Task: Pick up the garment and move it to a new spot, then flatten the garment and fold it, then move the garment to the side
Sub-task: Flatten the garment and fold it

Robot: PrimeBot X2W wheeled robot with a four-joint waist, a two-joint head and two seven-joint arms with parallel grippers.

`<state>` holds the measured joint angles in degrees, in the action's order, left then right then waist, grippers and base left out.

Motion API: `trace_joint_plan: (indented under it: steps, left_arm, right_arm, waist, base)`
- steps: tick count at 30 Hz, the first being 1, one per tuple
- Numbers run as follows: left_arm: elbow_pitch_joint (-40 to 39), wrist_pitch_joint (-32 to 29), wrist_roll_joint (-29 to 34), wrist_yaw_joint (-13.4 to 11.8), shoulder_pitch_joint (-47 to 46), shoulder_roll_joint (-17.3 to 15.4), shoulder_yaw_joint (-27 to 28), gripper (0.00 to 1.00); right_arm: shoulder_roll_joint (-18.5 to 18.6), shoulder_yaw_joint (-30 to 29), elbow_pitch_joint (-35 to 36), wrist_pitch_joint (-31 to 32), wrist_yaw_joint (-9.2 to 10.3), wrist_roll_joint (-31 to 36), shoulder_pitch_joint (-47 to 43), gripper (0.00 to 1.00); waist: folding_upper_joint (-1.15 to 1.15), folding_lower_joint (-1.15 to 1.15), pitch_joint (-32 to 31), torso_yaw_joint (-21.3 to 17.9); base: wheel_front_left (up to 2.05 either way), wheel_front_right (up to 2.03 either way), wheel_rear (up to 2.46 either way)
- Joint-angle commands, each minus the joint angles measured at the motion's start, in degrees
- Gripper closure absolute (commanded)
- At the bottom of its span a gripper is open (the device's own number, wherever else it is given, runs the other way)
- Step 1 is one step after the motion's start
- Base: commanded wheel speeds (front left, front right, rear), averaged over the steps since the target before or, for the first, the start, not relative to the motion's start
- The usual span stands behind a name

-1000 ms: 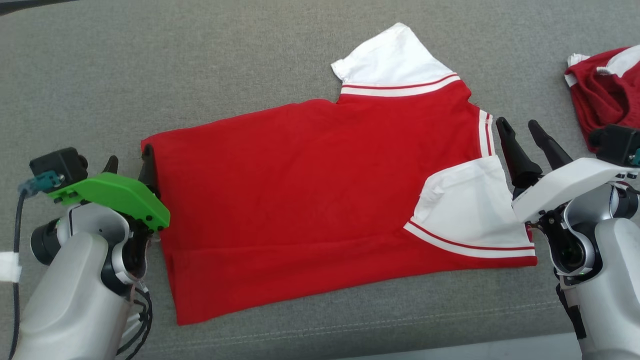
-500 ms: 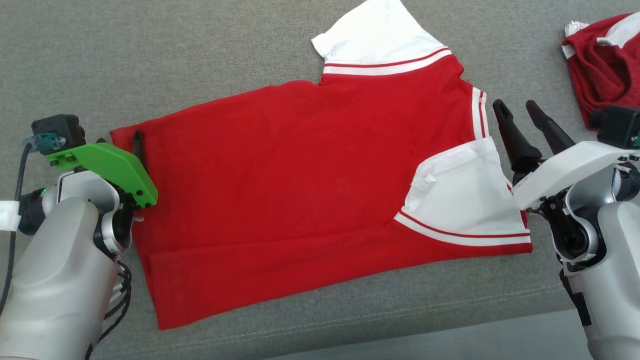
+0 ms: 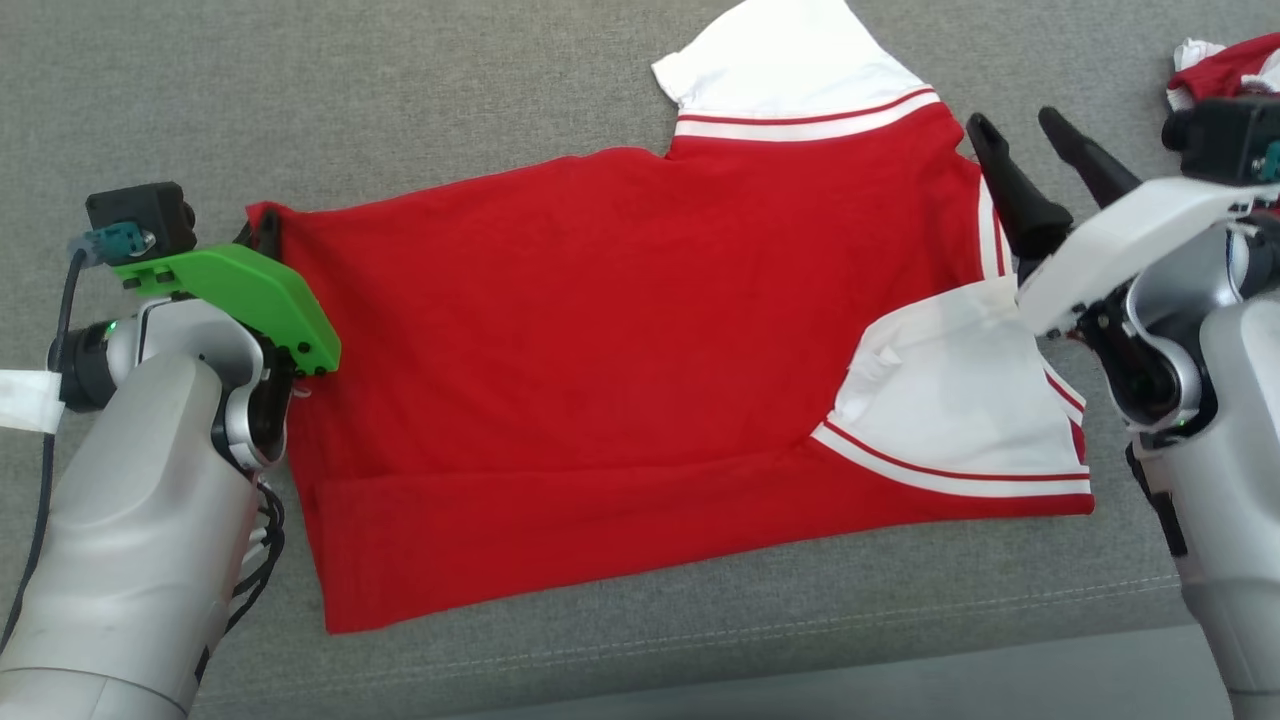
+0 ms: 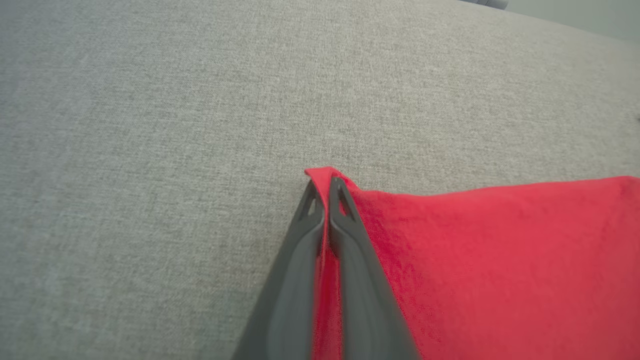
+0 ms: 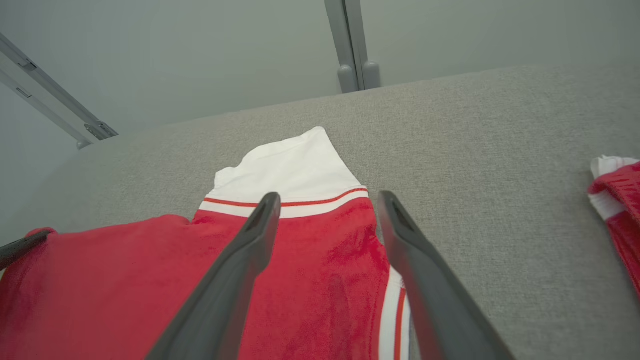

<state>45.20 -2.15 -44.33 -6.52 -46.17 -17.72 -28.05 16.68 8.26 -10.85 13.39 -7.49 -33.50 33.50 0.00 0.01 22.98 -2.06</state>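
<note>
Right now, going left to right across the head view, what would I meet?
In order: left gripper, jaws shut → red shirt, whose corner it grips → right gripper, jaws open → second garment.

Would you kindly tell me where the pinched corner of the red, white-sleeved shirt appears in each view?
Head view: red shirt corner upper left.
Left wrist view: corner at centre, in the left gripper.
Right wrist view: corner at far left.
Shared landmark: grey fabric surface.
</note>
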Motion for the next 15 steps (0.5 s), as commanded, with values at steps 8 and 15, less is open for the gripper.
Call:
trace_joint_plan:
  steps: [8,15]
  left_arm:
    - [-1.7,4.5,0.1,2.0,-2.7,3.3,-0.7,1.0]
    - [-3.5,7.3,1.3,3.0,-4.1,7.9,-3.0,1.0]
  right_arm:
    - [0.0,0.9,-9.7,5.5,0.01,4.6,14.2,0.0]
    - [1.1,0.9,-22.4,10.2,0.01,9.7,26.4,0.0]
  waist:
    - [0.0,-0.01,3.2,5.1]
    - [0.0,-0.01,6.6,12.0]
  base:
    - [0.0,0.0,0.0]
    - [0.0,0.0,0.0]
